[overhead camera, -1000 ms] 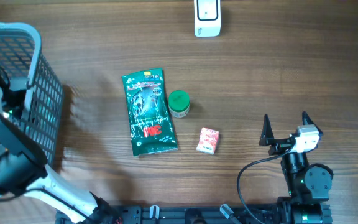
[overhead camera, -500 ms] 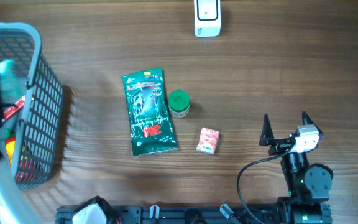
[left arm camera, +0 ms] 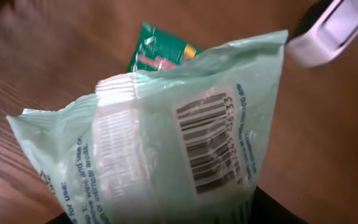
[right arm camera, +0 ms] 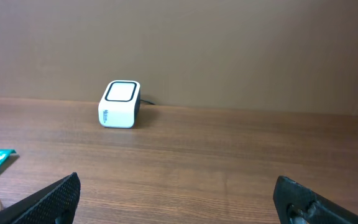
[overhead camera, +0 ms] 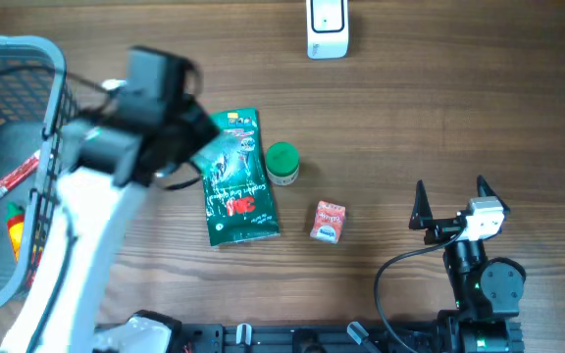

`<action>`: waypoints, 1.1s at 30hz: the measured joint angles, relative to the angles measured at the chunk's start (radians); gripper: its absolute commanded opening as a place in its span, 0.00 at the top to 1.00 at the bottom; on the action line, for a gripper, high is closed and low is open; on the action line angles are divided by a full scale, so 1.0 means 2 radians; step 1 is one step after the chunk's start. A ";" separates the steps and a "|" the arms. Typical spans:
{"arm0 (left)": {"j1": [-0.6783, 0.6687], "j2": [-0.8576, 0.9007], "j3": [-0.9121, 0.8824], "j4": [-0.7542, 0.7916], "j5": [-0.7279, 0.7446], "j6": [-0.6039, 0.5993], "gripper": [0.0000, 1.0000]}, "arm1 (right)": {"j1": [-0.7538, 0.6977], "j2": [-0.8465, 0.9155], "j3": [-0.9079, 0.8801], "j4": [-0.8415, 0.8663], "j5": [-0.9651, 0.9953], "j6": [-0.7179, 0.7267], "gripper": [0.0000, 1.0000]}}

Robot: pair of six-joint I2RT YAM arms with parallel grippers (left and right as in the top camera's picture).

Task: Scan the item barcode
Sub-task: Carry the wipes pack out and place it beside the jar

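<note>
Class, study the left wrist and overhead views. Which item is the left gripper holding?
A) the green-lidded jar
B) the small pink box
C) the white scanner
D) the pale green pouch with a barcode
D: the left wrist view shows the pale green pouch held up close to the camera, its barcode facing it, while the jar, box and scanner sit on the table.

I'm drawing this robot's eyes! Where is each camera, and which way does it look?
Overhead: above the table, looking straight down; shows left arm, right gripper, basket.
Left wrist: on the left arm, facing the held pack; its dark fingers at the bottom.
Right wrist: low over the table, facing the scanner; its open fingertips at the bottom corners.
Shared: overhead and right wrist both see the scanner.
</note>
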 measured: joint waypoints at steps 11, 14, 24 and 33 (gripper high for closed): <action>-0.058 0.268 -0.008 0.045 -0.127 0.016 0.48 | 0.000 0.000 0.000 0.000 0.000 0.000 0.00; -0.060 0.325 -0.009 0.061 -0.101 0.023 0.48 | 0.000 0.000 0.000 0.000 0.000 0.000 0.00; -0.129 0.348 -0.010 0.162 -0.030 0.051 0.37 | 0.000 0.000 0.000 0.000 0.000 0.000 0.00; -0.212 0.354 -0.010 0.263 0.007 0.093 0.22 | 0.000 0.000 0.000 0.000 0.000 0.000 0.00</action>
